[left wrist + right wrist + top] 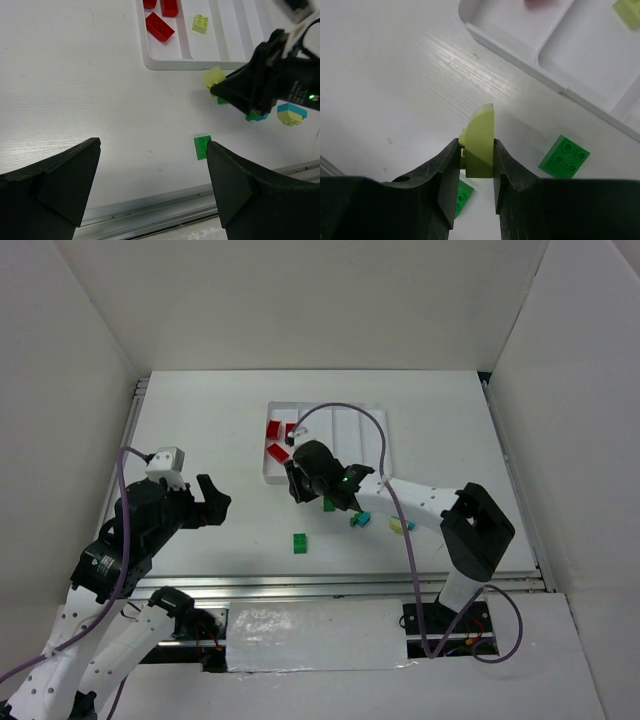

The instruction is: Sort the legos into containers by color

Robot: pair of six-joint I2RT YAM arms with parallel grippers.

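Top view: the right gripper [296, 483] sits at the near edge of the tray [350, 440], whose leftmost compartment holds red bricks [275, 430]. The left gripper [212, 498] is well apart, over the table [200, 420]. Left wrist view: the left fingers [50, 185] are spread, gripping nothing, and a green brick [202, 147] lies on the table beside one fingertip. Right wrist view: the right fingers [442, 175] clamp a rounded yellow-green brick [480, 142] above the table, just short of the tray.

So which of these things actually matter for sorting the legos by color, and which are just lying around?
Job: white compartment tray; red bricks in its left compartment; yellow-green brick in the next; rounded yellow-green brick held by the right gripper; loose green brick and cyan brick.
Just there: purple cable; aluminium rail.
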